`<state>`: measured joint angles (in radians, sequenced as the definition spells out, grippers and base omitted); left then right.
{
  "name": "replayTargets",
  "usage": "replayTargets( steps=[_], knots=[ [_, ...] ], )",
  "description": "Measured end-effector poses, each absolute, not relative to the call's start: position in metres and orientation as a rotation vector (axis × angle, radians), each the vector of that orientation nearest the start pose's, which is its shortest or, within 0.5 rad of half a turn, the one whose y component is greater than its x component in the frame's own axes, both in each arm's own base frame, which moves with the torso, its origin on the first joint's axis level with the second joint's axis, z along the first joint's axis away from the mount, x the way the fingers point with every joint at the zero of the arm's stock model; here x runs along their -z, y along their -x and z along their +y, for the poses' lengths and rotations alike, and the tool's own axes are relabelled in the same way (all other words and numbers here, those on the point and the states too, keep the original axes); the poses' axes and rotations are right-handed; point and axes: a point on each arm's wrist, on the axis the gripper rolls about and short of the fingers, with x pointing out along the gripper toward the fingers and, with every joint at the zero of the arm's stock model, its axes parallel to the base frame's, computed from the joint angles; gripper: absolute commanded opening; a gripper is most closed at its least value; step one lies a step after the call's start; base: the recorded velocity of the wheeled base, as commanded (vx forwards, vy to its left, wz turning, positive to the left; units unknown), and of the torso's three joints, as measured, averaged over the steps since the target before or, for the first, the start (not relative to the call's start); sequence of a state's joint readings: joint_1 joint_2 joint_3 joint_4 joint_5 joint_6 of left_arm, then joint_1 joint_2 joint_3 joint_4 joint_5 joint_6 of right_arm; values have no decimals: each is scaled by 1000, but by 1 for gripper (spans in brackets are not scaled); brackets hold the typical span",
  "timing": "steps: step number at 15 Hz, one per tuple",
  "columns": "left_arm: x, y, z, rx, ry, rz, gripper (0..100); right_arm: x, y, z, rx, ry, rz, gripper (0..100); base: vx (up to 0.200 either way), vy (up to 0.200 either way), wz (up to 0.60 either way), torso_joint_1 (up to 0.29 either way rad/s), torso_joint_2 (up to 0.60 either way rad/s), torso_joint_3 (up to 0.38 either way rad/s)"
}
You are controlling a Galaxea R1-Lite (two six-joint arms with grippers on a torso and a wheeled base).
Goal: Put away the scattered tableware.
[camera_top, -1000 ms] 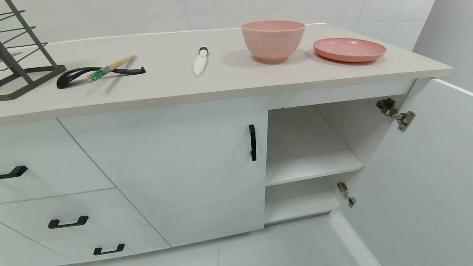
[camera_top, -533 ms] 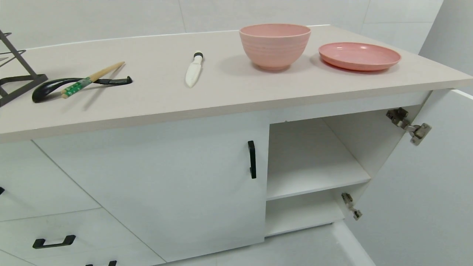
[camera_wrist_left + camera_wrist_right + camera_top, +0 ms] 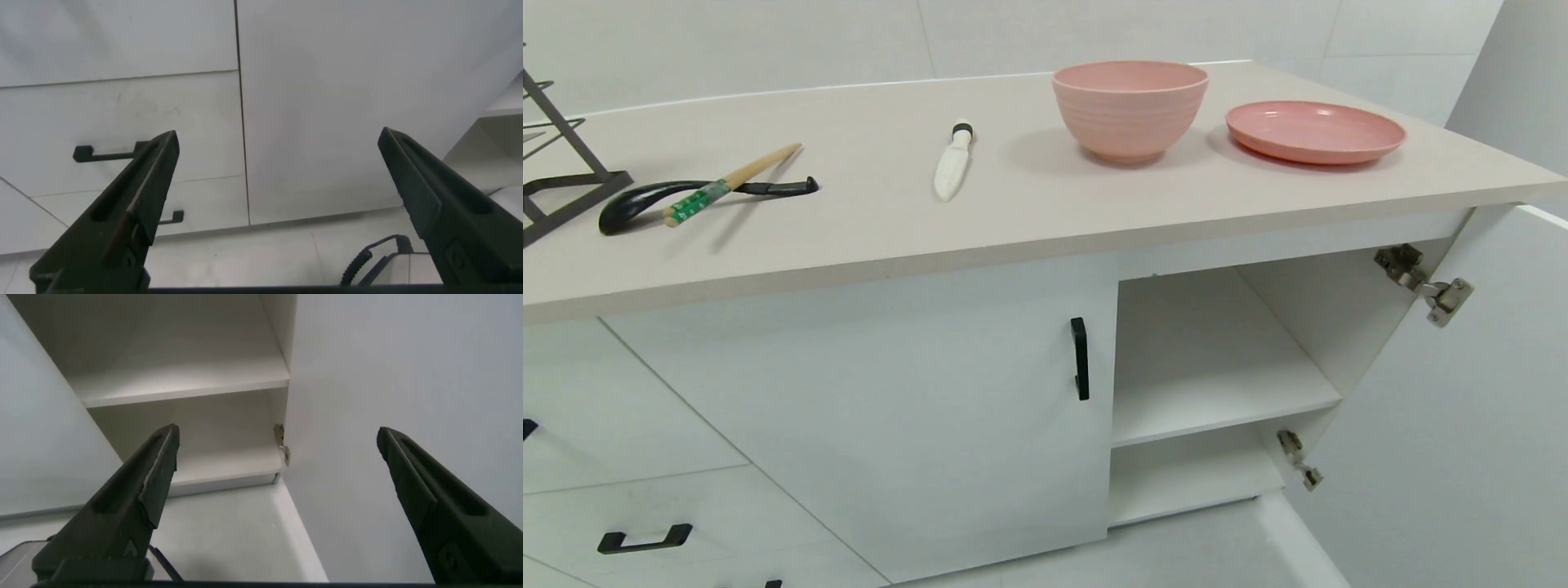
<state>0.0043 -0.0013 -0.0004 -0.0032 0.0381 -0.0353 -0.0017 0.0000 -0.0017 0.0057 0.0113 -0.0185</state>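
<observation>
On the beige countertop [image 3: 866, 237] stand a pink bowl [image 3: 1129, 109] and, to its right, a pink plate [image 3: 1315, 131]. A white knife with a black end [image 3: 952, 161] lies left of the bowl. Farther left, a black spoon [image 3: 678, 198] lies crossed by a wooden chopstick with a green band [image 3: 729, 183]. My left gripper [image 3: 278, 212] hangs open low in front of the drawer fronts [image 3: 163, 106]. My right gripper [image 3: 278, 506] hangs open before the open cupboard's shelves [image 3: 188, 384].
The right cupboard door [image 3: 1462, 408] stands swung open, showing two bare shelves [image 3: 1209, 367]. The left door with a black handle [image 3: 1080, 358] is closed. Drawers with black handles [image 3: 644, 538] sit at lower left. A dark wire rack [image 3: 556, 163] stands at the counter's left end.
The whole head view has shifted slightly: the counter now sits a little lower in the picture, so the camera moved. The tableware itself has not moved.
</observation>
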Motion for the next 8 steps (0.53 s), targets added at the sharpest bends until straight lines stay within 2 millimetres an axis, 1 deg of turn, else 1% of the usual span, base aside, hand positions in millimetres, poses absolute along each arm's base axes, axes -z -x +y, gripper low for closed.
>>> replayTargets(
  steps=[2,4,5,7,8],
  knots=[
    [-76,23,1,-42,35,-3,100,-75,23,0,-1,17,4,100,0,0,0,217,-41,-107],
    [-76,23,1,-42,35,-3,100,-75,23,0,7,5,4,100,0,0,0,249,-247,-227],
    [-75,23,1,-42,33,-2,100,-75,23,0,10,2,4,100,0,0,0,256,-598,-266],
    [-76,23,1,-43,35,-4,100,-75,23,0,12,1,3,100,0,0,0,171,-694,-181],
    [-76,23,1,-44,35,-5,100,-75,23,0,12,1,4,100,0,0,0,198,-549,-183]
  ],
)
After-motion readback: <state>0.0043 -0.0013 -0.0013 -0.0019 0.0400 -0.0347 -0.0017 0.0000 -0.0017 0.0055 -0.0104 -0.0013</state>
